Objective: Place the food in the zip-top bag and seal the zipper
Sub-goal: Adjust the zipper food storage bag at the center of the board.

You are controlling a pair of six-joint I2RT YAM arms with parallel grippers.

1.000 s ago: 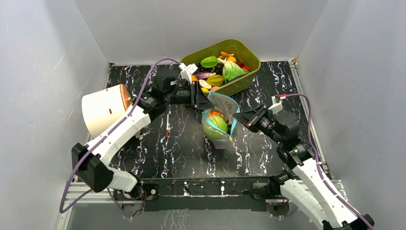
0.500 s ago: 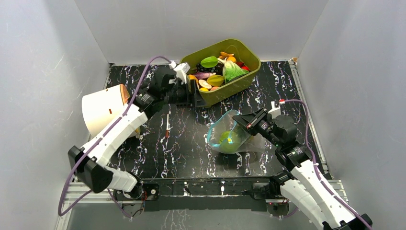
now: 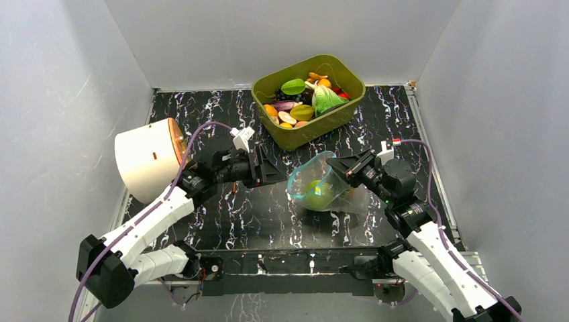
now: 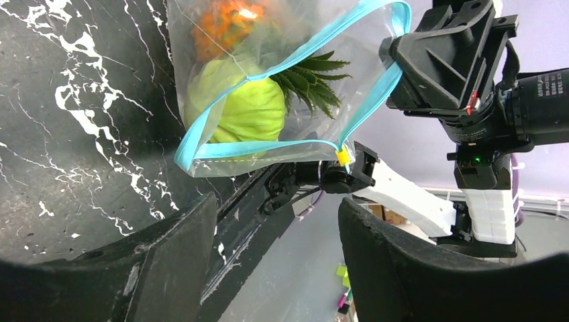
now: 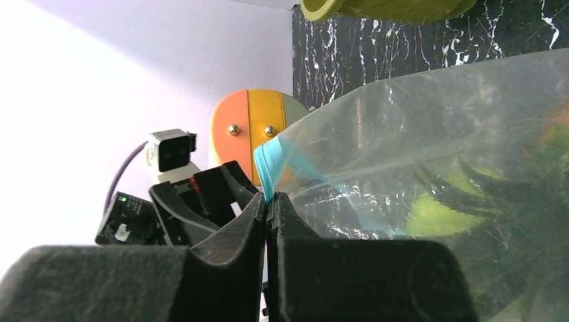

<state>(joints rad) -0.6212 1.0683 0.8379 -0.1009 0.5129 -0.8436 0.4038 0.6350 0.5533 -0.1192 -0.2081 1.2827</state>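
Left hand [image 3: 276, 176] is sitting left of centre in the overhead view, having pulled back from the green tub [image 3: 315, 131] at the upper middle. Its jaws, which were nearly closed a moment ago, are now standing wide with nothing between them, so it appears to have let go of whatever it carried. Right hand [image 3: 331, 169] is staying clamped on the blue zipper [image 4: 201, 144], pinching one end of the strip. It has barely moved, and the bag is still resting on the tabletop [image 3: 221, 208] at centre, just right of the left hand. Through the clear plastic the pale-green cabbage [image 4: 241, 111] is showing low in the bag, with the pineapple [image 4: 225, 20] beside it, leaves pointing toward the mouth. The zipper is gaping in a wide loop, not pressed together anywhere visible. Judging from this, loading is either pausing or finishing, and sealing has not started. The free left hand is facing the open mouth, well placed to take the opposite end of the strip.
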